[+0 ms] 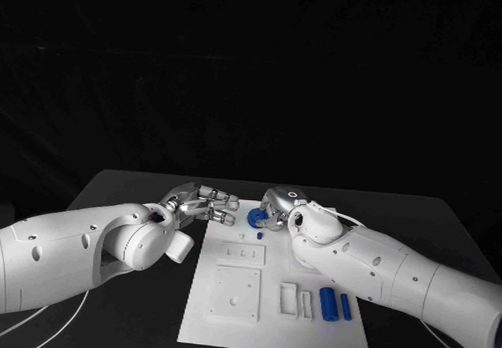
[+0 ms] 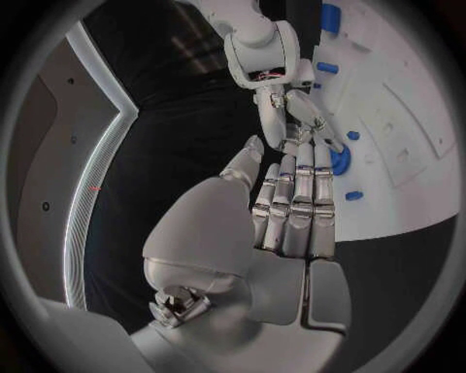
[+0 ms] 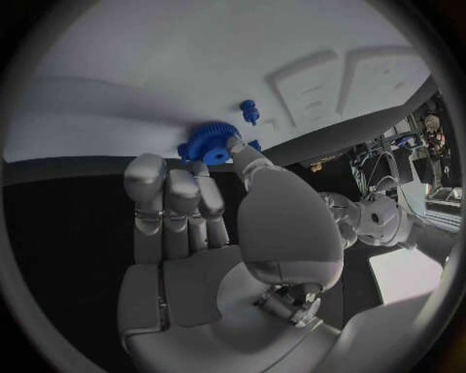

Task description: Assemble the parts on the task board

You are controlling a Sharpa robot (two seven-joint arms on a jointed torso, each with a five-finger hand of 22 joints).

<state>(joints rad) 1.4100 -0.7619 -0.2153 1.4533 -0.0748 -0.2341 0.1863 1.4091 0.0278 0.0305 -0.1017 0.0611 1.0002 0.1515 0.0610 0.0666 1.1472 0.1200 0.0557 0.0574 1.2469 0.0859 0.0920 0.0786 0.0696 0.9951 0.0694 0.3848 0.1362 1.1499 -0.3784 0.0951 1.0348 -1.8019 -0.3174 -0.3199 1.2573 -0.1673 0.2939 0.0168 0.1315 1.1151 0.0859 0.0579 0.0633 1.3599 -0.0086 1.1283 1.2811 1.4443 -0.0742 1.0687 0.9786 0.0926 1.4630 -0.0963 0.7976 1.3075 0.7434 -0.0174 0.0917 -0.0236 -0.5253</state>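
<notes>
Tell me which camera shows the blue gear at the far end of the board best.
The right wrist view: the blue gear sits close, teeth visible, at the right hand's fingertips. The head view shows it small between both hands. The left wrist view shows a blue sliver behind fingers.

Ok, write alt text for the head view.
The right hand holds a blue gear at the far end of the white board, with the left hand close beside it. Two blue cylinders lie near the board's front right.

A black table [image 1: 128,188] carries the white task board [image 1: 272,333].
</notes>
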